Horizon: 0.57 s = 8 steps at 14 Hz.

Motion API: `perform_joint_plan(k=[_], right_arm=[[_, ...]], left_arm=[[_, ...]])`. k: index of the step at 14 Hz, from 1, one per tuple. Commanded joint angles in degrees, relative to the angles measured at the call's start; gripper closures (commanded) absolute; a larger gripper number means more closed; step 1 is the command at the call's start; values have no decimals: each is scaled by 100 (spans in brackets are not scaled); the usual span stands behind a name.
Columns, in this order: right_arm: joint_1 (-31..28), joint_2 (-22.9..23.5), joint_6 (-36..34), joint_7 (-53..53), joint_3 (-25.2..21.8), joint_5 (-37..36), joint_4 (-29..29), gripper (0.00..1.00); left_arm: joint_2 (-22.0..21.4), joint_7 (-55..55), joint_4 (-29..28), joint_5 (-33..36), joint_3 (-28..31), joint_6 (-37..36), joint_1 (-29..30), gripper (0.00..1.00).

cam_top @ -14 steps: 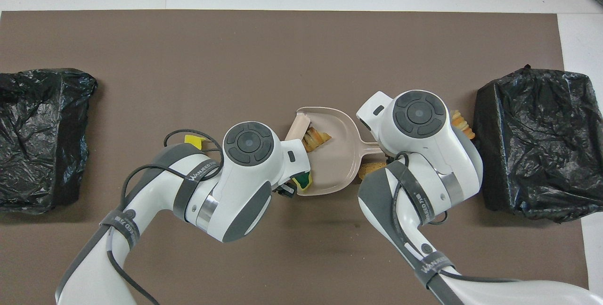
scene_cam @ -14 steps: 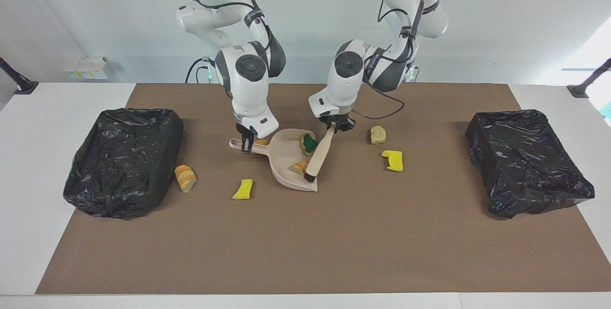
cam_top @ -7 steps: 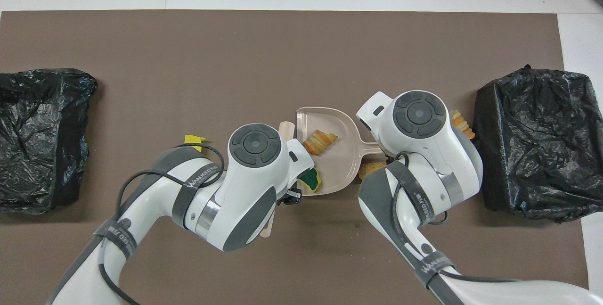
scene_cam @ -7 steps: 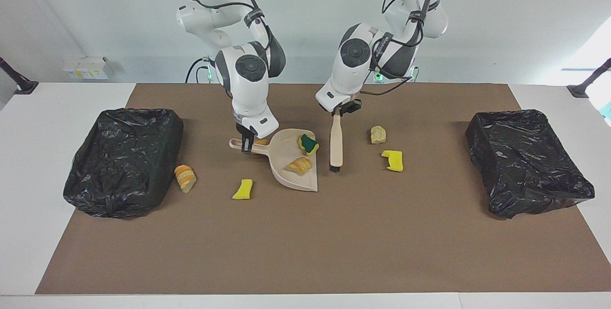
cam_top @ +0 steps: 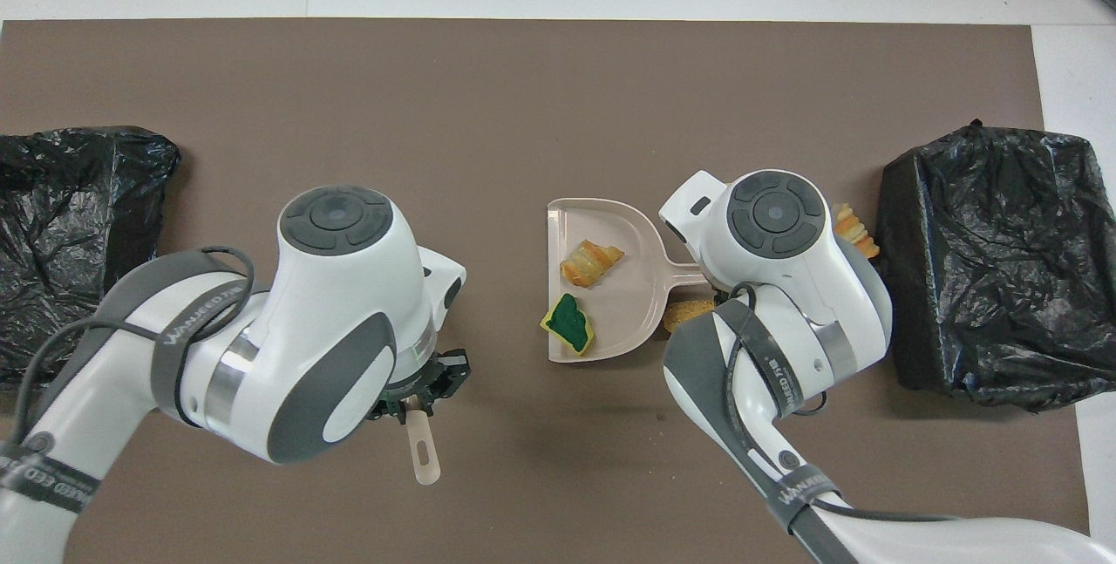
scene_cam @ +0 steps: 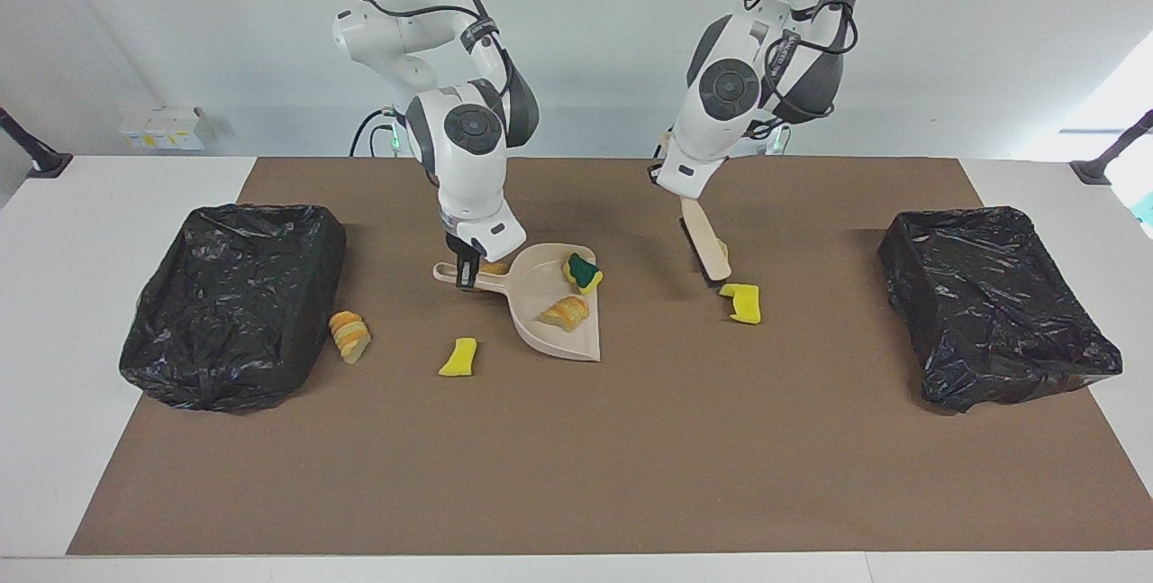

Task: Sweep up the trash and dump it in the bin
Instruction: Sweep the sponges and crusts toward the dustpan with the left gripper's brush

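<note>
We keep the right gripper (scene_cam: 466, 275) clamped on the dustpan (scene_cam: 551, 305) handle mid-mat, sponge piece (scene_cam: 583, 271) inside. The left gripper (scene_cam: 682, 197), closed on the brush (scene_cam: 705, 245), should drop it just beside the yellow wedge (scene_cam: 742, 302), sweeping panward.

"WANJEED" lettering on the grey arm bands (cam_top: 196, 317), remainder illegible.

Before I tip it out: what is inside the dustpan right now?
Two scraps lie in the dustpan: a yellow-and-green sponge piece at its open edge and an orange-brown bread-like lump mid-pan. A tan lump lies outside by the handle, partly covered by the right arm.
</note>
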Motion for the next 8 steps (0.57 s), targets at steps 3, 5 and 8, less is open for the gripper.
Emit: perform_joint_plan(k=[3, 5, 8], right_arm=[[-12, -86, 198, -96, 33, -85, -191, 100], [-12, -86, 207, -114, 33, -76, -191, 100], [-12, -86, 198, -114, 33, -85, -191, 100]], left_arm=[[-827, -317, -1375, -78, -39, 511, 445, 100], [-1231, -211, -2130, -78, -39, 1282, 578, 100], [-1242, 199, -2407, -78, -39, 1882, 709, 100]])
